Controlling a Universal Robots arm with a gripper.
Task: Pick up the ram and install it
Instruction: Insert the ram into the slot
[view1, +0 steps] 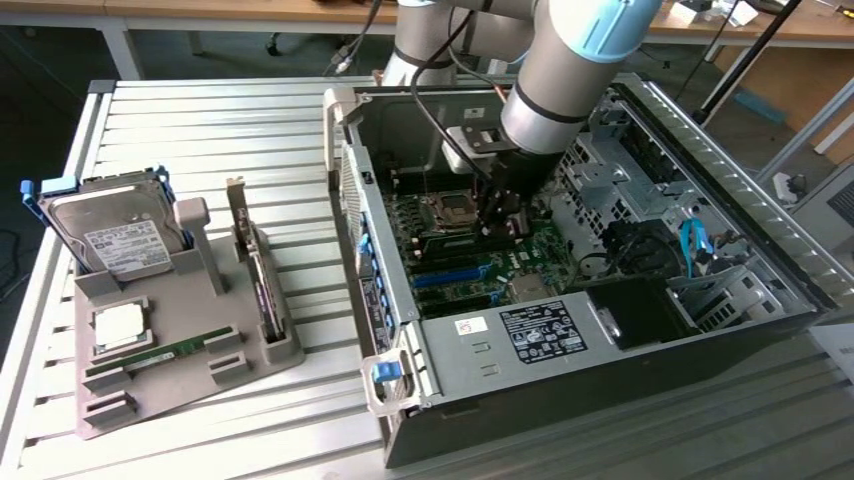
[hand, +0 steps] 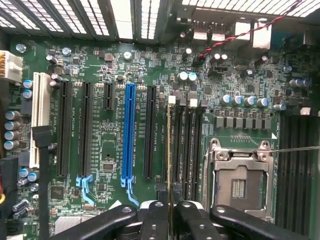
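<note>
My gripper (view1: 503, 222) is down inside the open computer case (view1: 534, 335), over the motherboard's memory slots (hand: 189, 145) beside the bare CPU socket (hand: 240, 182). In the wrist view its black fingers (hand: 155, 220) are shut on the ram (hand: 169, 150). The ram is seen edge-on as a thin line standing along the slot nearest the black expansion slots. Whether it is fully seated I cannot tell. A twin green ram stick (view1: 167, 352) lies in the grey holder tray (view1: 187, 385) on the exterior view's left.
The tray also carries a silver hard drive (view1: 120, 235), an upright dark expansion card (view1: 254, 270) and a square chip (view1: 118, 325). Case walls, drive cages and cables (view1: 687, 245) surround the arm. A blue card slot (hand: 129, 135) lies beside the memory slots.
</note>
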